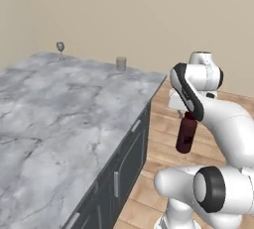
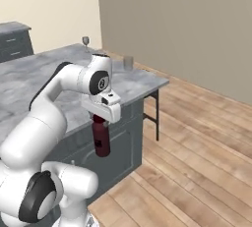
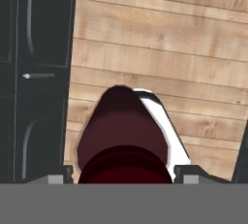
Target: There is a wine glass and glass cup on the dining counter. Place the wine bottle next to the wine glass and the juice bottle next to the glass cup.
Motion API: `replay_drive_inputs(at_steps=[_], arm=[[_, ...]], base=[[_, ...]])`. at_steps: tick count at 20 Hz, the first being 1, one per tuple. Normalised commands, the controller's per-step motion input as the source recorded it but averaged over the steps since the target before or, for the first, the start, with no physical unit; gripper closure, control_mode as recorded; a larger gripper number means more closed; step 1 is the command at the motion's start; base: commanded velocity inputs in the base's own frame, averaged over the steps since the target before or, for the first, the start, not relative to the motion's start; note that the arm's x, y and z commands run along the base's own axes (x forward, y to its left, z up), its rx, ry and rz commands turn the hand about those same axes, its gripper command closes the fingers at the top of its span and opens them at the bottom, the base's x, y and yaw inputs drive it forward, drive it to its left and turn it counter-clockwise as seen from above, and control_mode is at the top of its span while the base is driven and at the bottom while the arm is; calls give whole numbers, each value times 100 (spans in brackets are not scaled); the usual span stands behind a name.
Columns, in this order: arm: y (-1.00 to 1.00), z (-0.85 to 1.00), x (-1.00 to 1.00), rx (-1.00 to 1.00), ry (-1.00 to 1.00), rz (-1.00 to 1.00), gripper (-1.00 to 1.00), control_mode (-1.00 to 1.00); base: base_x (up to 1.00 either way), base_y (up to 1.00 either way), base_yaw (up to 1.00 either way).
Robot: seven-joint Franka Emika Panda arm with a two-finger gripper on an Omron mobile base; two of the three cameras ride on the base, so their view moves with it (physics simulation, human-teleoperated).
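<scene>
Maroon glass fills the space directly beneath the gripper (image 2: 100,118), where the juice bottle (image 2: 101,140) is held by its red-capped neck and hangs upright, clear of any surface. The jaws are seen clamped on that neck from both sides; in the hand view the two dark fingertips (image 3: 57,175) are pressed against the bottle's neck, with the wooden floor (image 3: 169,39) laid out far below it. In the left base view the same bottle (image 1: 186,133) is suspended under the gripper (image 1: 188,115), off the edge of the dining counter (image 1: 59,114) and over the floorboards.

To one side of the gripper, the dark grey cabinet front (image 3: 34,72) of the counter is seen close by, with a handle on it. The marble top lies at roughly the height of the hand and slightly above the hanging bottle's body.

Well ahead of the gripper, near the far end of the counter, the glass cup (image 1: 121,63) is stood upright close to the counter's edge. Farther still and off toward the opposite far corner, the wine glass (image 1: 60,47) is stood on its stem. The two glasses are kept well apart from each other and from the held bottle. The cup (image 2: 128,63) and the stemmed glass (image 2: 85,40) are also found in the right base view, beyond the arm.
</scene>
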Motion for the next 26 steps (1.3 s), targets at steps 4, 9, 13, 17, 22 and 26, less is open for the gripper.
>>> replay_drive_inputs(at_steps=[4, 9, 13, 17, 22, 26], arm=[[0, 0, 0, 0, 0, 0, 100, 100], [0, 0, 0, 0, 0, 0, 100, 100], [0, 0, 0, 0, 0, 0, 100, 100], [0, 0, 0, 0, 0, 0, 100, 100], [0, 0, 0, 0, 0, 0, 100, 100], [0, 0, 0, 0, 0, 0, 100, 100]], base=[[66, -50, 1], [66, -49, 2], [65, -44, 6], [65, -42, 7], [67, -37, 11], [69, -33, 16]])
